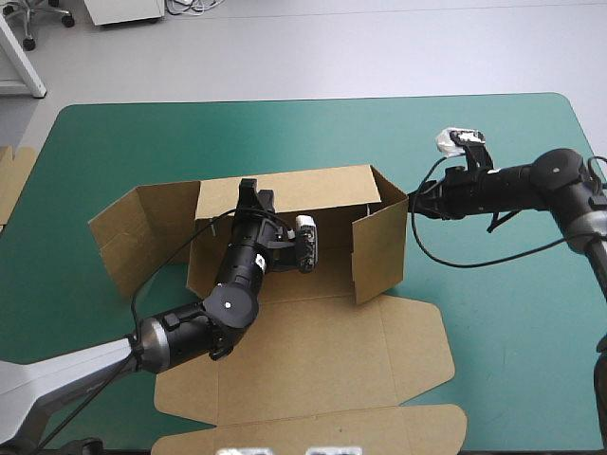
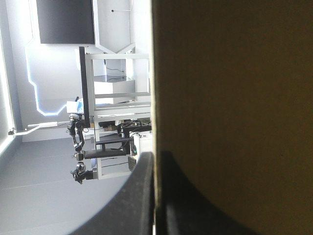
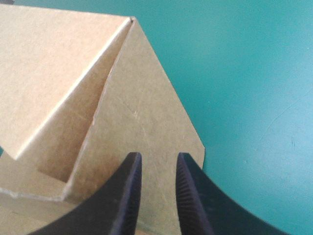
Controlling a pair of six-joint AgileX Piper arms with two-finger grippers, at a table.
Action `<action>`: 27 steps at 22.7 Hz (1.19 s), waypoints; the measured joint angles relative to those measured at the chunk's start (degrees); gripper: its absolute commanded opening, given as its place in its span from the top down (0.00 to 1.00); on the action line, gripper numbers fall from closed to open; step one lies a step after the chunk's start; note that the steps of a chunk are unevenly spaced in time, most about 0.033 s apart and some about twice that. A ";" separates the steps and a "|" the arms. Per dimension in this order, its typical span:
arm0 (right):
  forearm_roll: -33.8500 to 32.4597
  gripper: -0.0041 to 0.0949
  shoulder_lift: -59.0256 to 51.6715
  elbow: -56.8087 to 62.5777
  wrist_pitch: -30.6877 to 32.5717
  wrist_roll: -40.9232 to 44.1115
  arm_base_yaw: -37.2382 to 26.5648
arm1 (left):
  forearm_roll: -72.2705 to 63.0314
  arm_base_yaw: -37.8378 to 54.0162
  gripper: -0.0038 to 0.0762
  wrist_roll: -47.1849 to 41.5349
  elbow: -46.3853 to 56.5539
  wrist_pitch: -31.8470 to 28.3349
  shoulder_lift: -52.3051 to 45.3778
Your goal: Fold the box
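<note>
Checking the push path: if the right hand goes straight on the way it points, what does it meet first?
The box: the outer face of its raised right wall lies right ahead of the right hand. Whether it already touches, I can't tell.

One desk (image 1: 493, 360), under one teal-green cover. One brown box (image 1: 327, 284) on it. Of that box: one long wall (image 1: 313, 190) raised, two end flaps (image 1: 379, 251), one at either end of it, and one lid panel (image 1: 313, 370) flat toward the near edge. Two pincers: one left pincer (image 1: 256, 190), one right pincer (image 1: 414, 202). Two black fingers (image 3: 122, 196) to each, four in all. One edge of more board (image 1: 11, 185) at the desk's left edge, apart from the box.
</note>
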 measured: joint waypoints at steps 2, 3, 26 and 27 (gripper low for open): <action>1.57 0.72 -1.20 2.87 -1.34 -3.56 0.00 | 0.00 0.00 0.97 0.00 0.00 0.00 0.00; 2.22 0.72 -1.60 3.92 -1.72 -5.15 0.00 | 0.00 0.00 0.97 0.00 0.00 0.00 0.00; 6.92 0.47 -3.55 9.93 2.88 -25.26 0.00 | -0.36 0.00 0.97 0.00 0.00 0.59 0.00; 7.04 0.47 -3.55 9.93 1.83 -25.54 0.05 | -0.36 0.00 0.97 0.00 0.00 0.59 0.00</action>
